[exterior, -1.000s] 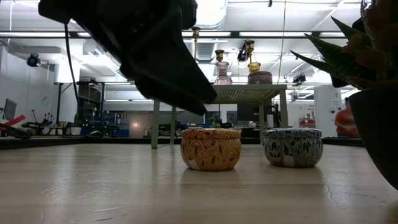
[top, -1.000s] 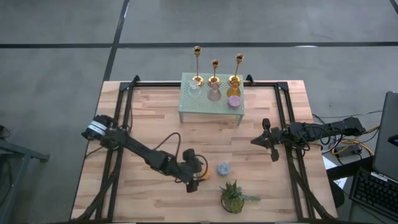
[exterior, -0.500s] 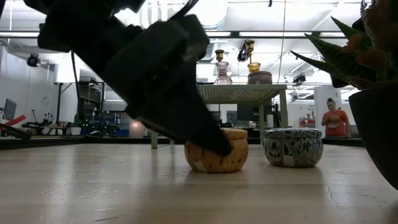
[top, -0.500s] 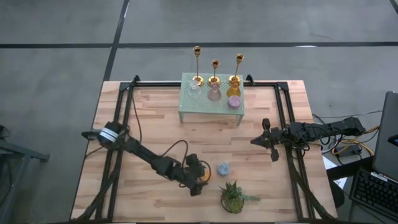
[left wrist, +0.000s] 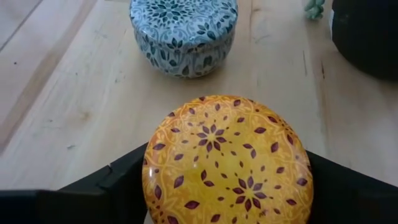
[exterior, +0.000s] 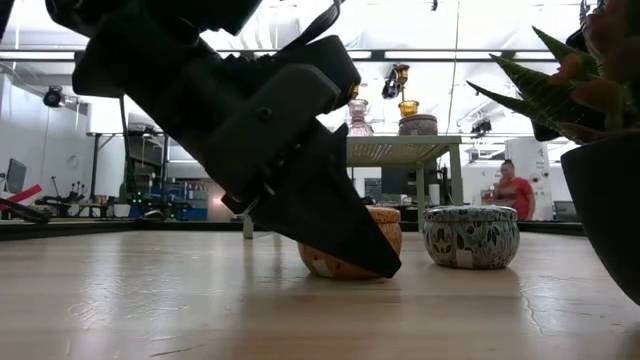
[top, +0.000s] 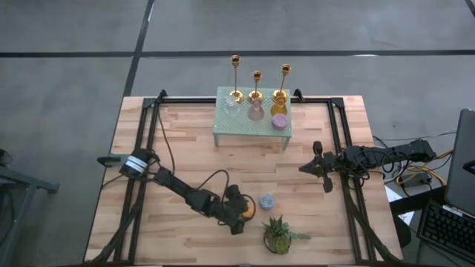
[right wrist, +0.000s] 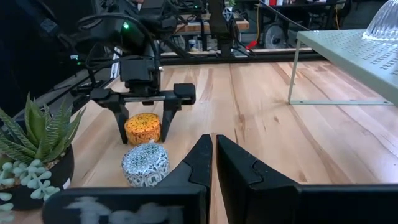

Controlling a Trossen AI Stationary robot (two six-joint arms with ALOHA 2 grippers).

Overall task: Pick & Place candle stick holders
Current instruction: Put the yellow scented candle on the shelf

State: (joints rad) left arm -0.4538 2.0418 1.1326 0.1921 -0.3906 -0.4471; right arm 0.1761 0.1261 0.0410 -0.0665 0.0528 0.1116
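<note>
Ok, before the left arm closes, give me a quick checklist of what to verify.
1. Left gripper open, straddling the orange patterned round tin: ok.
2. Contact with that tin: cannot tell.
3. Blue patterned round tin apart from the orange one: ok.
4. Right gripper shut, waiting at the wooden table's right side: ok.
5. Target matches the job: ok, the orange tin is the holder to pick; the three gold metal candlesticks stand on the green mesh shelf, none gripped.

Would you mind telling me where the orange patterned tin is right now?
In the high view, the orange patterned tin sits near the table's front edge, between the left gripper's open fingers, with the blue patterned tin just beside it and the potted plant close by.
</note>
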